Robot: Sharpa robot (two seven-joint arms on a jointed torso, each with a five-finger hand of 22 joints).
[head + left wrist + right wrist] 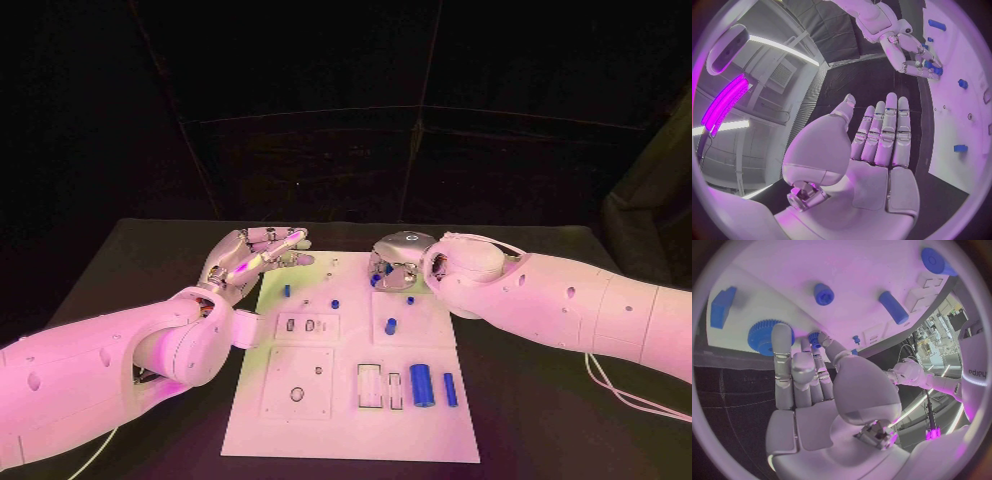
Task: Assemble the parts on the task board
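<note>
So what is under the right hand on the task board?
Under the right hand, the right wrist view shows a blue gear lying on the task board, with the fingers over it. A smaller blue part sits at the fingertips, mostly covered; whether it is held is unclear.

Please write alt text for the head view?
Two white arms reach over a white board on a black table; the right hand bends over small blue parts, the left hand hovers open beside the board.
</note>
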